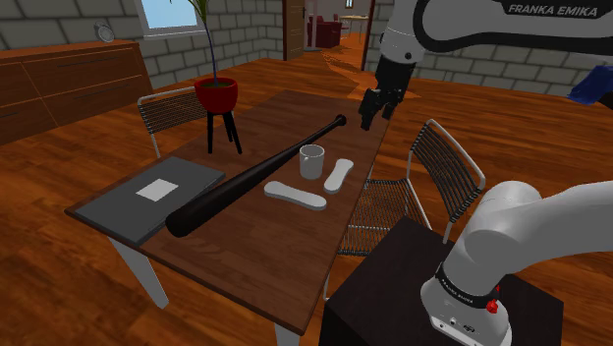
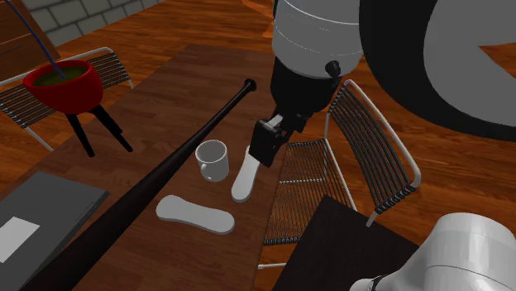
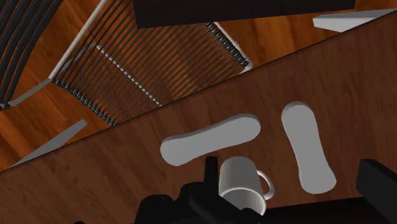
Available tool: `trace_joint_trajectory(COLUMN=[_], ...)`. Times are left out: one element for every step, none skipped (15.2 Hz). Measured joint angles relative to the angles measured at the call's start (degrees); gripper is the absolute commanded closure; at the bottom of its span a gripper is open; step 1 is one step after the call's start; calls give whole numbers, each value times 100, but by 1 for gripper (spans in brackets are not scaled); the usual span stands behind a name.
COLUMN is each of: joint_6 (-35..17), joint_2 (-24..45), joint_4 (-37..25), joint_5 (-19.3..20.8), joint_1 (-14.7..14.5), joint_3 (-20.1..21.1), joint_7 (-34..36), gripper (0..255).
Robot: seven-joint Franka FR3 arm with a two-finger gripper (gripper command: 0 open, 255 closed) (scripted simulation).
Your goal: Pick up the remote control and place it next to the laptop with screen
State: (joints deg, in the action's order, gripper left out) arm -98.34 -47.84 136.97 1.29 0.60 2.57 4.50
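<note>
Two plain white oblong slabs lie on the brown table near its chair-side edge, and either could be the remote. One lies between a white mug and the edge. The longer one lies beside it, towards the laptop. The laptop is a flat grey slab with a white square, at the table's other end. My black gripper hangs open well above the slab by the mug, holding nothing.
A long black baseball bat lies diagonally along the table between laptop and mug. A red plant pot on a dark tripod stands at the far side. Wire chairs flank the table, beside my dark stand.
</note>
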Motion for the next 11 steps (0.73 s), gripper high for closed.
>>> trace_joint_trajectory(joint_6=[0,-75,-216,-335,-447,-590,-741,-879,-1066,-1230,-1352], joint_2=[0,79,235,321,427,614,840,1022,1205,1399,1575], joint_4=[0,17,38,109,156,154,121,123,175,189,180], joint_5=[0,-17,-35,-68,-92,-118,-141,-155,-177,-192,-214], joint_1=[0,43,114,186,272,360,452,546,631,718,793], joint_3=[0,32,71,134,181,244,302,343,400,449,516], joint_7=[0,112,284,505,726,967,1210,1442,1690,1934,2200], gripper=[0,0,0,0,0,0,0,0,0,0,0])
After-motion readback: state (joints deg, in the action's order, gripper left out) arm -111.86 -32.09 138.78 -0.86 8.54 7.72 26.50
